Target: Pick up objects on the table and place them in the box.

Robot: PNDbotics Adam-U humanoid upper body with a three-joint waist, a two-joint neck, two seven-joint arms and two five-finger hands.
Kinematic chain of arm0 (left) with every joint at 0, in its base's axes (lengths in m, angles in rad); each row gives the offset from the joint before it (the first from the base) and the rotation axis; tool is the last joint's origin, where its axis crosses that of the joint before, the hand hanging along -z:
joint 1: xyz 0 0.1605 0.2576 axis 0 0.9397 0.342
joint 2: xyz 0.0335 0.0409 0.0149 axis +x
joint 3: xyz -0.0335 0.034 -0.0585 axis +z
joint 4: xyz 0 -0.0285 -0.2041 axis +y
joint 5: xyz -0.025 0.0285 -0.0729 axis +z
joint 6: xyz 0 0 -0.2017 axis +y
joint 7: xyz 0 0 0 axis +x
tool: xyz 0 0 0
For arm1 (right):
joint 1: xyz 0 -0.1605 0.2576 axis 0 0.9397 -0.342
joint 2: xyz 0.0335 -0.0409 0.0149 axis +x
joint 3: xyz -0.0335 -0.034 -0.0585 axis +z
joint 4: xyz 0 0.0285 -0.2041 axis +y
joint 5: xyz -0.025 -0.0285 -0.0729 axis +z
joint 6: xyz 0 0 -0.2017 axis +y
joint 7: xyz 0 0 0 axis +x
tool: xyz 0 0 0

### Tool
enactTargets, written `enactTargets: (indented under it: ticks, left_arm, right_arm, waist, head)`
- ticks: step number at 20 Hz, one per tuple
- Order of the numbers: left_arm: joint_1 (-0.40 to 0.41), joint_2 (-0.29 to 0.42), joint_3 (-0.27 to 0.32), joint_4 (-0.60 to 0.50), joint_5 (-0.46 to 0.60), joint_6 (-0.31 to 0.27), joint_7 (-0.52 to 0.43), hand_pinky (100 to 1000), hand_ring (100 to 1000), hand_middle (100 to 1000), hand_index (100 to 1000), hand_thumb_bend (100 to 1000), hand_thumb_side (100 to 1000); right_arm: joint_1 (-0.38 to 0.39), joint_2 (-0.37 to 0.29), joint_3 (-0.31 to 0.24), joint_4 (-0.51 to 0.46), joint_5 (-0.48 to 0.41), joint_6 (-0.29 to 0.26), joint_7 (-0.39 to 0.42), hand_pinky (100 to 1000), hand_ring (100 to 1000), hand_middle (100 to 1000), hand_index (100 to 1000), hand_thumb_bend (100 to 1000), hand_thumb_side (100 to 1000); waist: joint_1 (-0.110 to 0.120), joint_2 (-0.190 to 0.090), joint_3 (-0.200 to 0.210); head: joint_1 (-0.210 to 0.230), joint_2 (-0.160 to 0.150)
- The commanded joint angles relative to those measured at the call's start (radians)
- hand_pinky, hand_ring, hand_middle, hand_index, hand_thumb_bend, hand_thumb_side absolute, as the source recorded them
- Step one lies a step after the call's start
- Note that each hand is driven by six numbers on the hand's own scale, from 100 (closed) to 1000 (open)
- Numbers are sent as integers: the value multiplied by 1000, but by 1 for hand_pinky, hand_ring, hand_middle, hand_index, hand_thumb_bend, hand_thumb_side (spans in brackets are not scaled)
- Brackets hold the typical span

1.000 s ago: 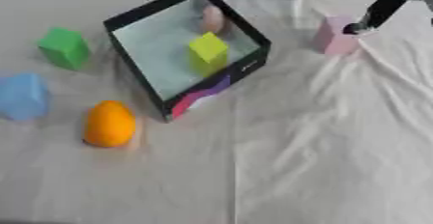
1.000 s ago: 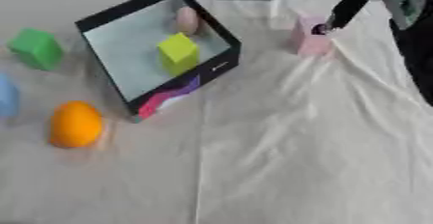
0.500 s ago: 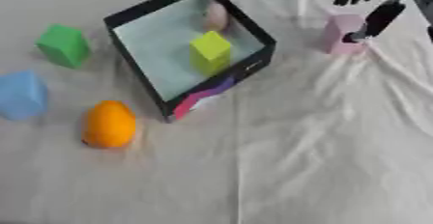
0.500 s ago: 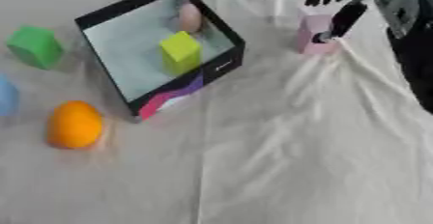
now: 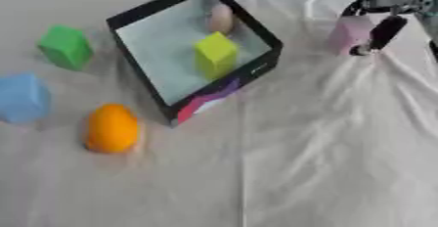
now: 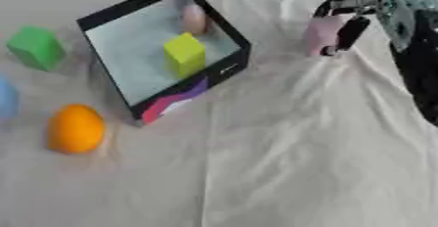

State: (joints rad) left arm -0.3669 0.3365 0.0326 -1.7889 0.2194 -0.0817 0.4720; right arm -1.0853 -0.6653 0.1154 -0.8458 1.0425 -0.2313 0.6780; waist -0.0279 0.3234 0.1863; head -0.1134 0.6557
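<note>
Two of six were in: yellow block (image 5: 215, 54) and pale egg shape (image 5: 221, 18) sat in the box (image 5: 140, 16); right hand (image 6: 363, 13) was open beside pink block (image 6: 322, 34) at the far right, while green cube (image 5: 66, 47), blue block (image 5: 21, 97) and orange (image 5: 111, 128) waited left of the box.

Black, silver-jointed robot hand (image 6: 363, 13)

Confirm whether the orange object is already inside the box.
No: the orange object lies on the cloth outside the box, near its front corner.

Wrinkled white tablecloth (image 5: 325, 162); dark strip beyond.
</note>
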Motion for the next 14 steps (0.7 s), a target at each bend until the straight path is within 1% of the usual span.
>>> enactTargets:
  ticks: [1,2,4,6,8,11,14]
  left_arm:
    - [-13,19,-1,-18,3,0,-4,853,824,803,789,176,680]
    - [-12,20,-2,-18,3,1,-6,854,825,803,789,167,687]
    - [-12,22,-4,-18,3,1,-9,854,825,802,789,166,685]
    - [-12,23,-2,-18,4,0,-8,854,826,801,789,167,684]
    - [-9,25,-1,-16,5,-1,-7,854,828,801,788,166,685]
    - [0,29,1,-14,5,-1,-6,855,830,801,788,167,687]
    - [8,32,3,-13,5,-2,-5,855,831,801,789,166,686]
  right_arm:
    - [-17,-15,-19,4,6,27,-72,763,697,672,782,426,242]
    - [-21,-14,-21,1,2,40,-106,730,663,636,751,424,226]
    - [-25,-9,-16,-3,-7,58,-166,709,626,601,713,418,167]
    - [-30,-5,-14,-6,-29,68,-206,695,598,571,677,413,123]
    - [-40,-5,-11,-23,-55,76,-244,691,588,562,664,409,100]
    - [-66,-13,3,-70,-117,73,-251,696,589,565,666,408,100]
    - [-99,-19,24,-138,-180,73,-221,700,593,571,671,411,100]
  waist:
    - [-11,-8,-2]
    - [-11,-10,-3]
    - [-12,-14,-6]
    - [-13,-19,-8]
    - [-14,-25,-13]
    - [-17,-35,-23]
    - [-17,-45,-31]
  head:
    - [-5,-13]
    - [-6,-12]
    - [-8,-9]
    - [-9,-6]
    - [-8,0]
    - [-2,13]
    - [2,25]
